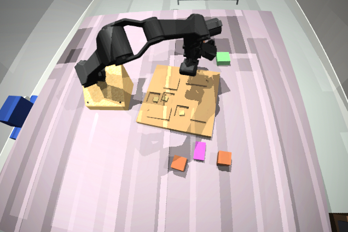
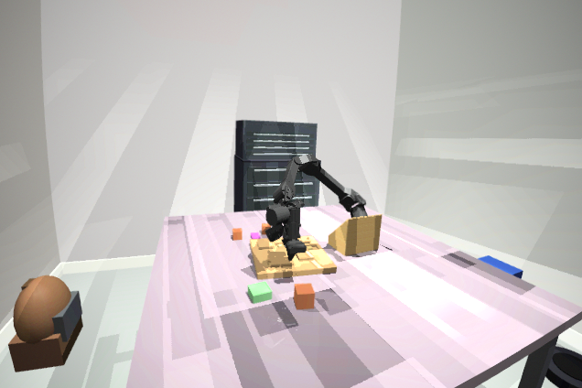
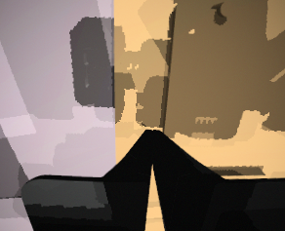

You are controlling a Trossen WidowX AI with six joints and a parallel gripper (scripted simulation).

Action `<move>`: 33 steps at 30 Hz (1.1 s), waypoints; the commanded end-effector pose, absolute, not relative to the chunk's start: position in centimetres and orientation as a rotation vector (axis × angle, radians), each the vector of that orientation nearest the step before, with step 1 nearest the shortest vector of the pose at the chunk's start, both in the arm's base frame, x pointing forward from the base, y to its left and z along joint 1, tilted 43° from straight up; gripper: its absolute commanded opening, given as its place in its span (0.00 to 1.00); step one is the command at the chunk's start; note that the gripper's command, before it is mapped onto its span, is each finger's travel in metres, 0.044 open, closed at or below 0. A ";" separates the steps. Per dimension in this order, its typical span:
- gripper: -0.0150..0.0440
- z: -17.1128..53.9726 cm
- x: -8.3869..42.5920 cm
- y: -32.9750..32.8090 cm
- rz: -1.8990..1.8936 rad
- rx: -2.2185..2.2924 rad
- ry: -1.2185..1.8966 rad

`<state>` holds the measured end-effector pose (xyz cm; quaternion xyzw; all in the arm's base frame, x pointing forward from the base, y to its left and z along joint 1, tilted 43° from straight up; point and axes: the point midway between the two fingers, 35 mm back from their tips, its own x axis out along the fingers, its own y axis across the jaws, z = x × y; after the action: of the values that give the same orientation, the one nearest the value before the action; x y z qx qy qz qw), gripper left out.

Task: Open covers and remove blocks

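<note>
The tan puzzle board (image 1: 209,105) (image 2: 324,266) has several flat tan covers, including one (image 1: 171,82) near its back left. Three recesses near its left and middle are uncovered, each showing a small pale square; I cannot tell if these are blocks. My gripper (image 1: 187,74) (image 2: 291,257) (image 3: 151,136) is shut and empty, low over the board's back edge. A cover (image 3: 213,72) with a dark peg lies ahead in the wrist view. A green block (image 1: 222,58) (image 2: 259,292), a magenta block (image 1: 199,150) (image 2: 254,235) and orange blocks (image 1: 178,163) (image 1: 224,157) (image 2: 304,296) rest off the board.
The wooden arm base (image 1: 106,94) (image 2: 360,234) stands left of the board in the top view. The arm spans above the table from there and hides most of the orange block behind the board. Shadows darken the board's back right.
</note>
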<state>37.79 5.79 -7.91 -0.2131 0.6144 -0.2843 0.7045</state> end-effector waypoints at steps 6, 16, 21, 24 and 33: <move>0.25 -8.6 37.7 4.9 -0.635 -0.486 1.371; 0.25 -9.3 37.7 4.3 -0.636 -0.487 1.370; 0.25 -9.7 37.7 3.9 -0.636 -0.487 1.370; 0.25 -9.8 37.7 3.8 -0.637 -0.487 1.370; 0.25 -9.3 37.3 3.1 -0.637 -0.487 1.371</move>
<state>37.55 3.63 -9.37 -0.2143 0.6146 -0.2845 0.7038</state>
